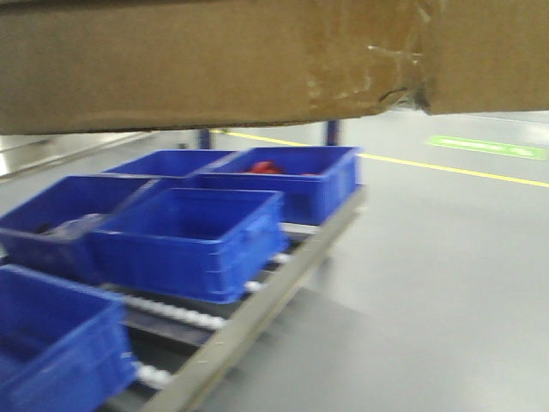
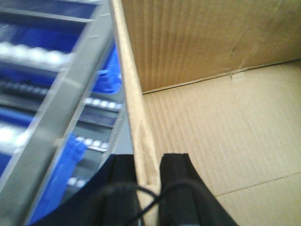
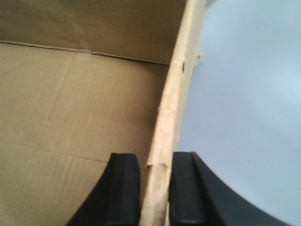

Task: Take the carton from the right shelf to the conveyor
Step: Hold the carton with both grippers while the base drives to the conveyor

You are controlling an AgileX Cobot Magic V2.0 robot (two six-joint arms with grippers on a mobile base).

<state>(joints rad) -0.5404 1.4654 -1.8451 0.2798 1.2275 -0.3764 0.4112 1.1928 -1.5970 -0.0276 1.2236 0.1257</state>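
Observation:
The carton, brown corrugated cardboard with taped, torn spots on its lower edge, hangs across the top of the front view, lifted off any surface. My left gripper is shut on the carton's left wall, one black finger inside and one outside. My right gripper is shut on the right wall of the carton in the same way. The box interior looks empty. The right shelf and the conveyor are out of view.
Below and left of the carton, several blue plastic bins sit on a grey roller rack; one holds something red. Grey floor with a yellow line and a green marking lies to the right.

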